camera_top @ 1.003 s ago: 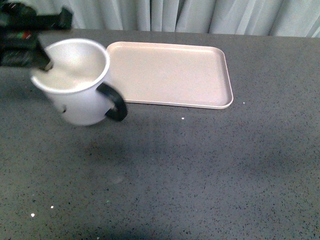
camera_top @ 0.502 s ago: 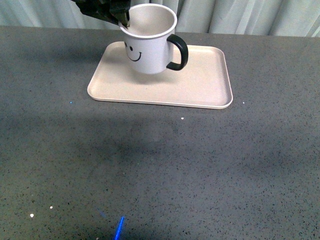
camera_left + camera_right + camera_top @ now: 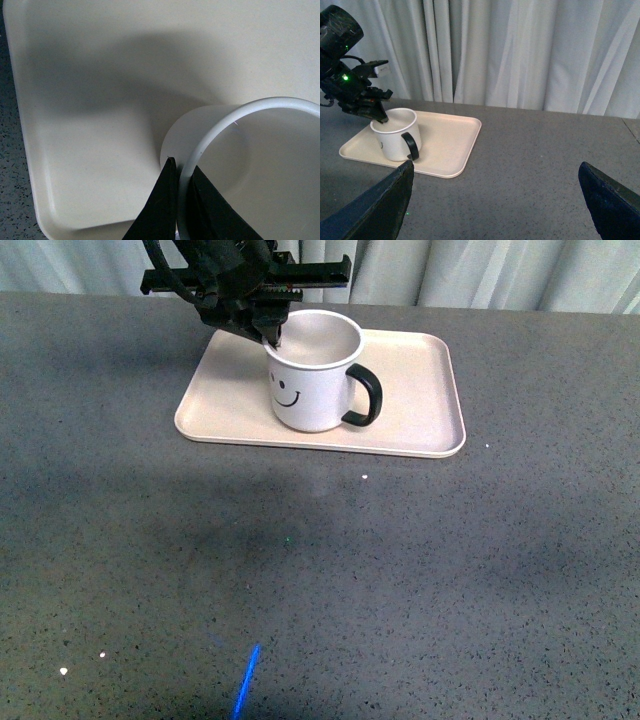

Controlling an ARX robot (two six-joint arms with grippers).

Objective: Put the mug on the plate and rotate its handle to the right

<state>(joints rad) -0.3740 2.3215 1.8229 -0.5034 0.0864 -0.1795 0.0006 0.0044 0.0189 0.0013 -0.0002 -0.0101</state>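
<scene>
The white mug (image 3: 310,380) with its black smiley face stands upright on the pale pink plate (image 3: 420,390), a little in front of the plate's middle. Its black handle (image 3: 365,396) points right and a little toward me. My left gripper (image 3: 272,340) reaches down from the back and is shut on the mug's rim at its far left side, one finger inside and one outside (image 3: 165,200). The mug (image 3: 235,165) and the plate (image 3: 100,100) fill the left wrist view. My right gripper (image 3: 495,200) hangs open over bare table, well away from the mug (image 3: 395,137) and the plate (image 3: 450,140).
The dark speckled tabletop (image 3: 320,580) spreads in front of the plate. Pale curtains (image 3: 520,50) hang behind the table's back edge. A small blue streak of light (image 3: 245,680) lies on the table near the front.
The mug has come from the left over the plate and has come down onto it. My left gripper has stayed shut on its rim throughout.
</scene>
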